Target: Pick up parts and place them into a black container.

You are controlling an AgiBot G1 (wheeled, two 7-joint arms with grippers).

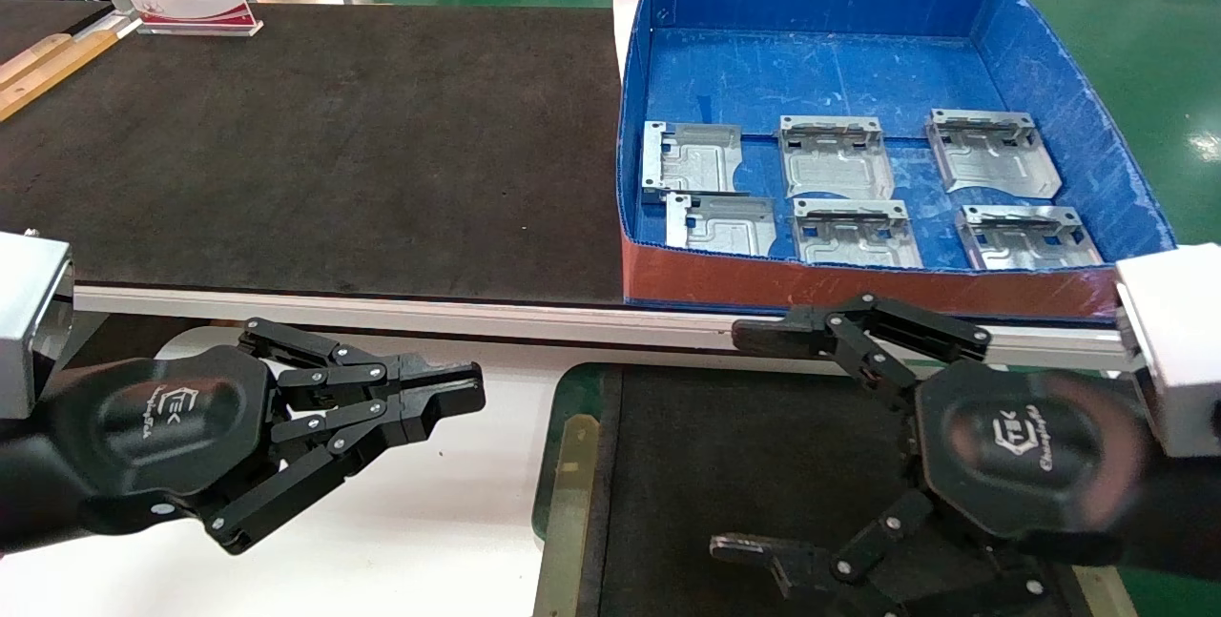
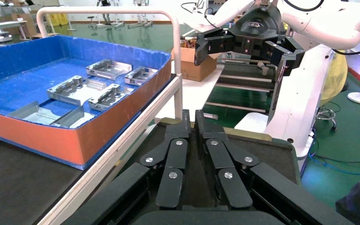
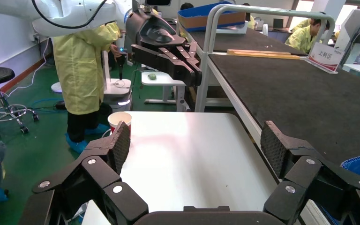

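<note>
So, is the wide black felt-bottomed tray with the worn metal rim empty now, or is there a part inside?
Empty where visible: the black tray shows only bare felt, partly hidden by the open right gripper. All six metal plates lie in the blue box.

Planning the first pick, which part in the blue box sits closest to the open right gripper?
The front-row middle part, just behind the red front wall, nearly straight beyond the right gripper; the other five lie farther off.

We saw our right hand with its fingers spread wide above a white desk. Farther off, our left hand was pinched closed. A paper cup stood by the white desk's edge.
</note>
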